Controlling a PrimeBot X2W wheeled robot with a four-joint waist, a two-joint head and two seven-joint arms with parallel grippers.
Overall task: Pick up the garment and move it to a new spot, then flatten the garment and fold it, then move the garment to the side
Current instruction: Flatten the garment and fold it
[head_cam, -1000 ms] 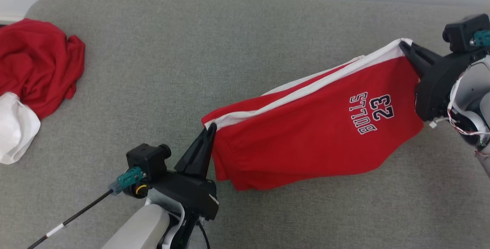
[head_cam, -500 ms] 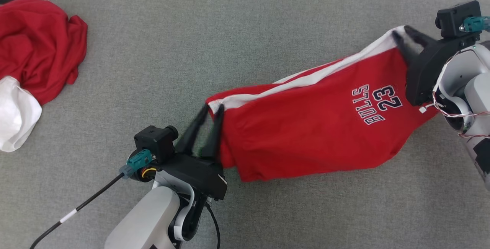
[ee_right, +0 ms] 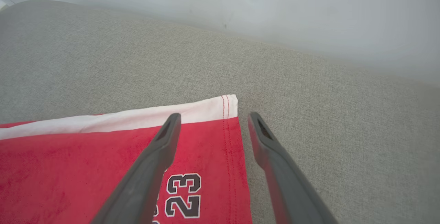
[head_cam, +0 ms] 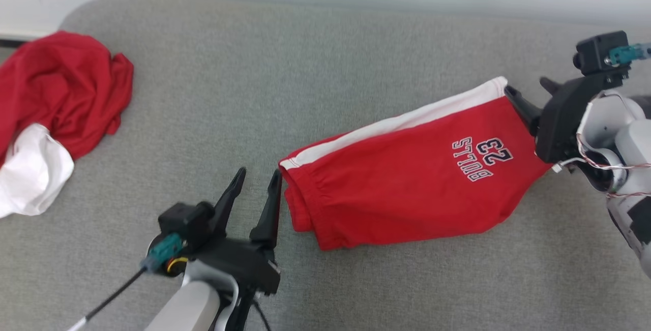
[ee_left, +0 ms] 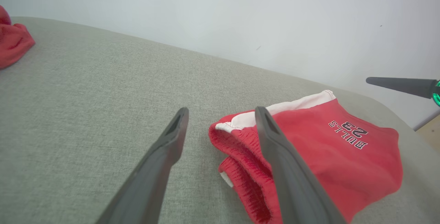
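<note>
Head view: the left tool stands wide, with the red Bulls shorts flat on the grey surface just to its right — the right tool, equally wide, sits at their far hem. Left wrist view: the waistband lies beside the right finger. Right wrist view: the hem corner lies between the fingers.

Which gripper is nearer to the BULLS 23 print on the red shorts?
Right. The right gripper is open at the hem, just beside the BULLS 23 print; the left gripper is open at the waistband end of the red shorts.
</note>
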